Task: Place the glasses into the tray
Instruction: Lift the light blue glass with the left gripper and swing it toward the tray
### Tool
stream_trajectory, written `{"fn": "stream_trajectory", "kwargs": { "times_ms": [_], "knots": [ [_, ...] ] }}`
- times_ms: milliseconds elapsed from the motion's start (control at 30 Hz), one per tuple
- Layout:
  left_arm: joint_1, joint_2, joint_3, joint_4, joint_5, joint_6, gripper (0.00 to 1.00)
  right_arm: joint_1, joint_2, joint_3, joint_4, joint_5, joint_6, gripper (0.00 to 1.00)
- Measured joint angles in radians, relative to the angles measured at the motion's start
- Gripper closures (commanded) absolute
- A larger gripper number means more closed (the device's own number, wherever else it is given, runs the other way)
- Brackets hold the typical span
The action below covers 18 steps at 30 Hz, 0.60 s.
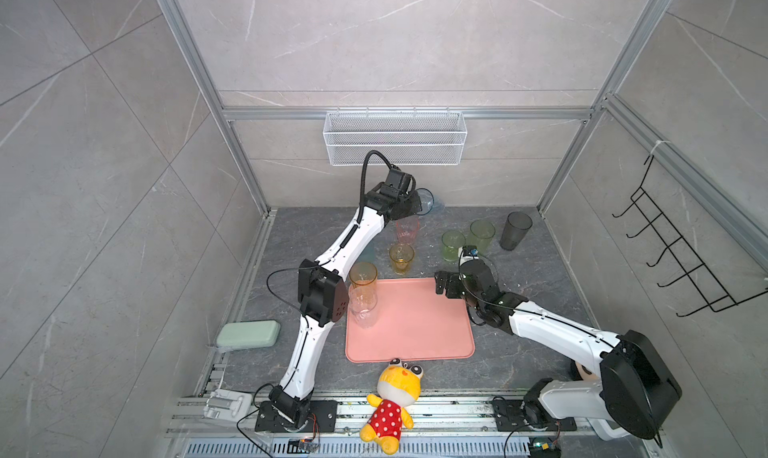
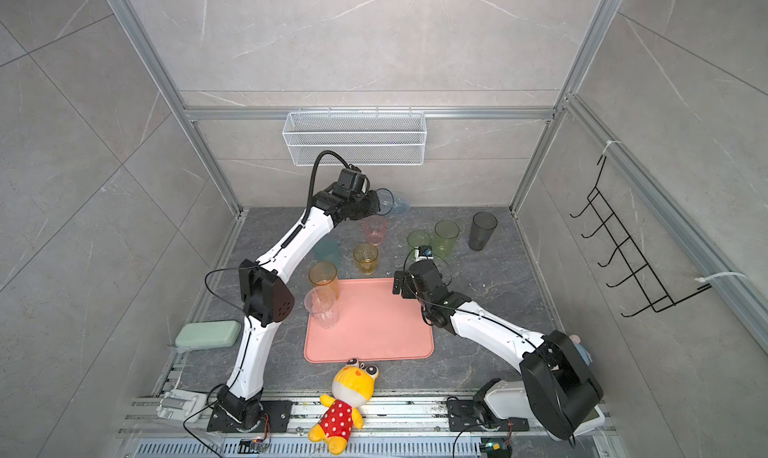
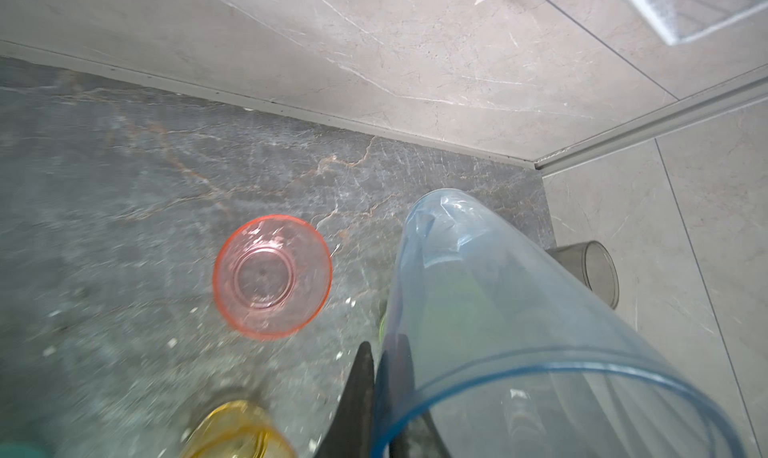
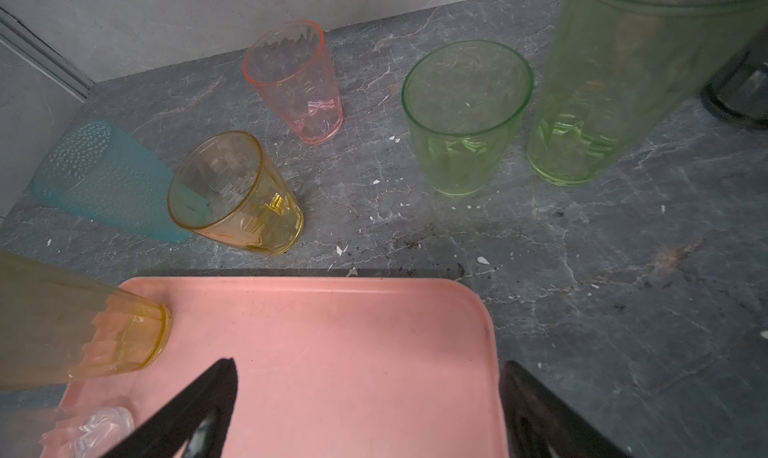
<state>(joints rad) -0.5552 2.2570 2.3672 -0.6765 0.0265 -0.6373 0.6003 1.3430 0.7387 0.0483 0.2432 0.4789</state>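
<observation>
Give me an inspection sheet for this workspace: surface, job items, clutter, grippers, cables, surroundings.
Surface: dark marbled tabletop, white flecks scattered.
Job's things: pink tray holds the amber tumbler and clear tumbler at its left edge. The pink tumbler, yellow tumbler, teal tumbler, short green tumbler, tall green tumbler and grey tumbler stand outside it. The blue tumbler is held tilted near the back wall.
Clutter: plush toy at the near edge; green case at left.
Grippers: left gripper shut on the blue tumbler's wall; right gripper open, empty, over the tray's far right corner.
Cables: black cable loops off the left arm's elbow.
Surroundings: wire mesh basket on the back wall; black hook rack on the right wall.
</observation>
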Motion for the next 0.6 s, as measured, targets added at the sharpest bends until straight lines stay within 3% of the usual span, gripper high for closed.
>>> {"fn": "stream_trajectory", "kwargs": {
  "times_ms": [600],
  "knots": [
    [0.061,-0.571,-0.398,-0.27,-0.09,0.048,1.0,0.0,0.0,0.0,-0.001,0.0,0.0,0.01]
  ]
}}
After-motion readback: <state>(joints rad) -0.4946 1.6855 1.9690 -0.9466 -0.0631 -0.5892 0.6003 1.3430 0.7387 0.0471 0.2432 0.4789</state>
